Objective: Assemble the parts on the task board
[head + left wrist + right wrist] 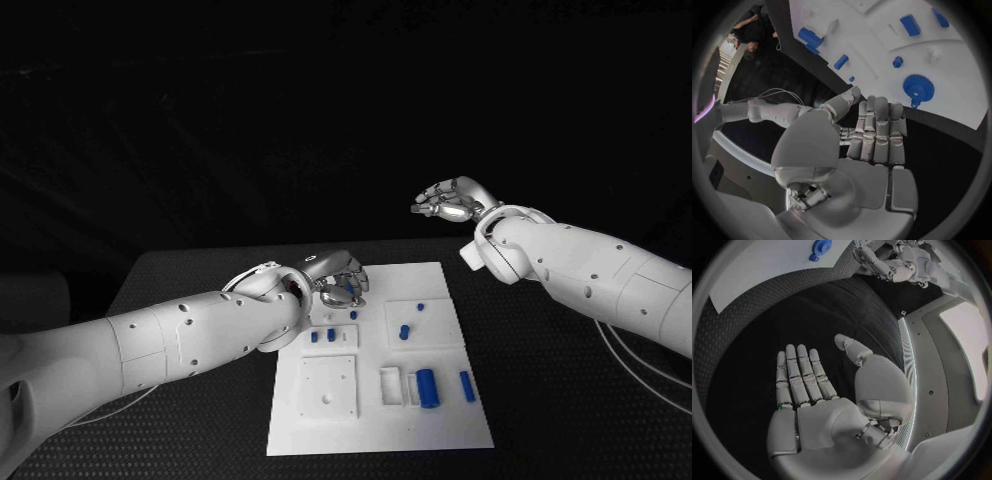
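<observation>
- Hovering over the far-left corner of the task board (378,380), the left hand (335,279) hangs palm-down at the end of its white arm; I read it as holding nothing.
- In the left wrist view I see the left hand (861,150) with its fingers (879,127) straight and pressed side by side, thumb set slightly apart, tips just short of the board's edge.
- The right hand (453,201) is raised well off the table, beyond the board's far-right corner, well apart from every part.
- In the right wrist view the right hand (826,405) is flat and empty, fingers (799,375) extended and lying close together, thumb splayed to the side.
- The task board is a flat, matte white rectangular plate with shallow recessed panels; it lies in the middle of the black table (562,400), whose surface is finely textured.
- A blue gear (917,87), round and toothed, sits on the board just beyond the left fingertips.
- Near the front edge, a blue cylinder (427,385) lies in a tray beside a slimmer blue pin (466,384).
- Smaller blue pieces (407,331) rest in the middle panels; I cannot tell their exact shapes.
- The left hand and forearm cover the far-left part of the board in the head view.
</observation>
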